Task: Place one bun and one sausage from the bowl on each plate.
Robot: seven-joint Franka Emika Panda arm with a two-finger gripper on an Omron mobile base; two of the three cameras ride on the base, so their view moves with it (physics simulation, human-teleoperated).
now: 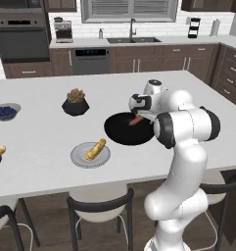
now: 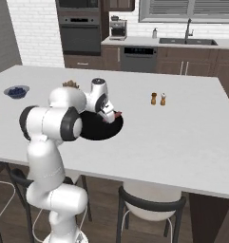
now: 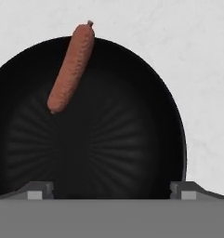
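My arm hangs over the black bowl (image 1: 127, 132), my gripper (image 3: 111, 189) spread wide and holding nothing. Beside the bowl, the pale plate (image 1: 90, 155) already has a bun (image 1: 96, 149) but no sausage. One sausage (image 3: 70, 67) leans on the bowl's rim. The other plate is cut off.

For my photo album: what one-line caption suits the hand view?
Open fingers hover above the black bowl, one sausage leaning on its rim.
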